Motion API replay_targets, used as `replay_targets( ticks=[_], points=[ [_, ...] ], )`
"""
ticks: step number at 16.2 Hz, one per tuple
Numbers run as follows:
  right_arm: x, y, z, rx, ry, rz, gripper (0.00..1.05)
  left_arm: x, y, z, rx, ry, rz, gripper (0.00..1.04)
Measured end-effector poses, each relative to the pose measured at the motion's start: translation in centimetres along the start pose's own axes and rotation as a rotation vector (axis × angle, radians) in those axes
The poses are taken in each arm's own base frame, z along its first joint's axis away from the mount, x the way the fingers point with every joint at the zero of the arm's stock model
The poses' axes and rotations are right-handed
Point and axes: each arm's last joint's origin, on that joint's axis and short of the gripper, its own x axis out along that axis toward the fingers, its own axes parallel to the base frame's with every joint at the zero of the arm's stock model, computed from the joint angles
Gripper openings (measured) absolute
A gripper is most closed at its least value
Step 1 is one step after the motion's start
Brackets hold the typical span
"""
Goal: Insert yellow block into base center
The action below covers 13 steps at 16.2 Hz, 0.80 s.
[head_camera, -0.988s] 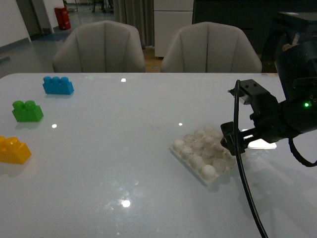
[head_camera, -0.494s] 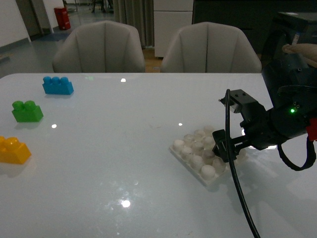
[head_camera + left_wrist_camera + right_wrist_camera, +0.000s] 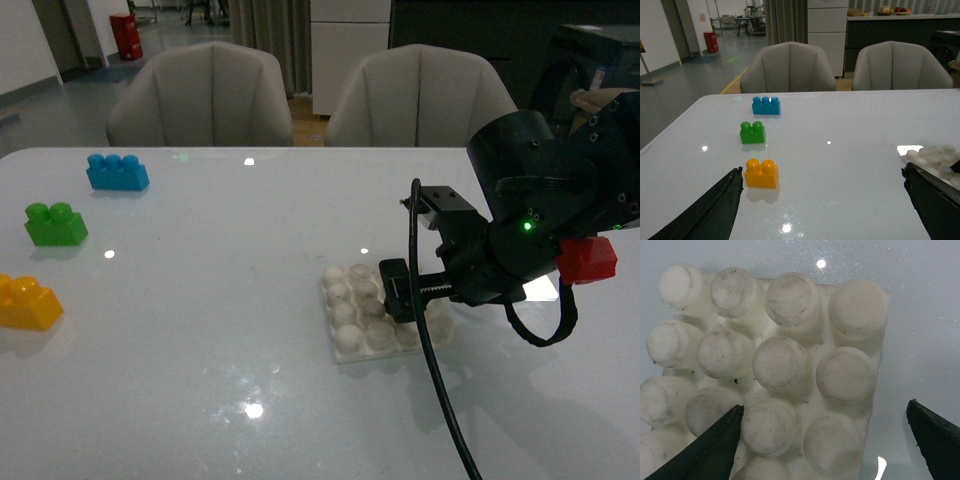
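Note:
The yellow block (image 3: 28, 303) lies at the table's left edge, far from the base; the left wrist view has this yellow block (image 3: 761, 173) just beyond my open left gripper (image 3: 822, 175), close to one finger. The white studded base (image 3: 352, 312) lies flat right of the table's middle. My right gripper (image 3: 400, 292) hangs open just over its right part. In the right wrist view the base (image 3: 780, 365) fills the picture, and the open right gripper (image 3: 825, 410) straddles its near studs with nothing gripped.
A green brick (image 3: 55, 224) and a blue brick (image 3: 117, 172) stand behind the yellow block on the left. A bright white patch (image 3: 540, 290) shows behind the right arm. Two chairs (image 3: 205, 95) stand past the far table edge.
My right arm has swung left, and the base has slid left and turned squarer to the table edge. The bricks on the left have not moved.

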Motion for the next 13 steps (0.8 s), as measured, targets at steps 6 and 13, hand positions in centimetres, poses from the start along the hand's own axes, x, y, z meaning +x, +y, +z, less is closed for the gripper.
replay_targets(
  ticks=[6, 13],
  points=[
    [0.3, 0.9, 0.4, 0.042, -0.001, 0.015, 0.98, 0.0, 0.0, 0.0, 0.0, 0.0, 0.0, 0.98],
    [2.2, 5.3, 2.4, 0.087, 0.003, 0.066, 0.98, 0.0, 0.0, 0.0, 0.0, 0.0, 0.0, 0.98]
  ],
)
